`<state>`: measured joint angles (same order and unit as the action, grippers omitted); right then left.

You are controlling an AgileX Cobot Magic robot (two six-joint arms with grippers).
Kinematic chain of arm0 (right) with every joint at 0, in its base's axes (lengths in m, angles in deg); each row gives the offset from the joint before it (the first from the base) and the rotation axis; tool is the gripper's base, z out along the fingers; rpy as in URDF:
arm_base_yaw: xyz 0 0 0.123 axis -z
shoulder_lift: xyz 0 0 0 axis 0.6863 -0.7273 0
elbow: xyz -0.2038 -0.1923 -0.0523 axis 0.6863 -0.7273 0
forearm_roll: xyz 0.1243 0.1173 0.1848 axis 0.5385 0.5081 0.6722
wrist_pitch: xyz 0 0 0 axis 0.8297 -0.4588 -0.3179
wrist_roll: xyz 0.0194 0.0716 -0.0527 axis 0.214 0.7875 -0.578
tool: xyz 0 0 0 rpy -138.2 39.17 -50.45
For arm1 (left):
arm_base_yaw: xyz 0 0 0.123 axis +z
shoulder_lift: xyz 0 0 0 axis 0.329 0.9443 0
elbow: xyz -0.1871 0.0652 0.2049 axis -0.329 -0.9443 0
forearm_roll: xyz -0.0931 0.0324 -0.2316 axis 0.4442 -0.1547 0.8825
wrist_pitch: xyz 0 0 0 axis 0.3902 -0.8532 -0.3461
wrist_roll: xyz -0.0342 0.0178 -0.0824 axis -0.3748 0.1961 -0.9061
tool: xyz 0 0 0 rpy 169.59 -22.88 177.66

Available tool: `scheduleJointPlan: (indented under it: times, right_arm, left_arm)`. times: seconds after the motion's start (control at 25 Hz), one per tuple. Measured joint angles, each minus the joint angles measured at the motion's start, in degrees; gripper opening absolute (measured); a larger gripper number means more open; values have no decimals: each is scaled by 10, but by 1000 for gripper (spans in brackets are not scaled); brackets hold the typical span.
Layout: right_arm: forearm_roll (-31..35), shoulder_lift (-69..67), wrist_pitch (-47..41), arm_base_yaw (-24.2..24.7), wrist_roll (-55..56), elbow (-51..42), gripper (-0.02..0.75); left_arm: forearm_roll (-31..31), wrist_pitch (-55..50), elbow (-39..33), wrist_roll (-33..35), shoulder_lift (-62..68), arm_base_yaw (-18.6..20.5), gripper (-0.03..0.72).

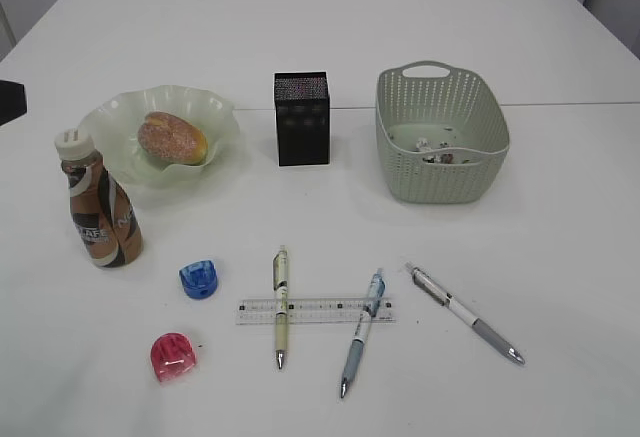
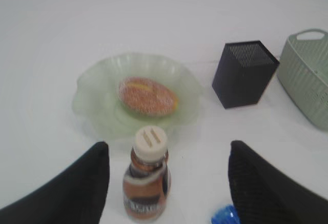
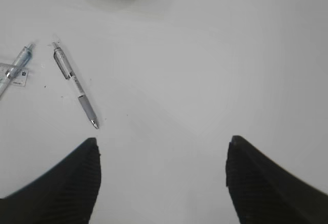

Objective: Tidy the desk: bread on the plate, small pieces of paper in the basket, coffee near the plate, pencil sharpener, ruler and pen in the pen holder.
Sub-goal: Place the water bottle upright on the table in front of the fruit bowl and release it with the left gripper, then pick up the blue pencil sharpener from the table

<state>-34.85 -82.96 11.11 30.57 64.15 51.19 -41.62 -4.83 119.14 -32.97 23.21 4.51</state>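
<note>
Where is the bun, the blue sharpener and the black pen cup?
bread point(image 1: 172, 138), exterior view, middle of its sugary top.
blue pencil sharpener point(image 1: 198, 278), exterior view, centre of its body.
pen holder point(image 1: 302, 127), exterior view, front mesh wall.

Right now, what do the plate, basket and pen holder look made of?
Plate: translucent pale green with a ruffled rim, glass or glassy plastic, can't tell which.
Basket: matte sage-green plastic, molded perforated walls.
Pen holder: black, fine mesh visible inside the rim, likely metal.
</note>
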Motion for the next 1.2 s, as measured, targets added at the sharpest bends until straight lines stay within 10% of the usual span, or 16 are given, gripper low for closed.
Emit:
scheduleJointPlan:
  times: [0.4, 1.2]
  right_arm:
    - [34, 0, 0, 0, 0, 0, 561]
    - [71, 0, 0, 0, 1, 0, 561]
  left_arm:
    - [117, -442, 131, -22, -47, 0, 379]
    - [119, -361, 140, -175, 202, -129, 371]
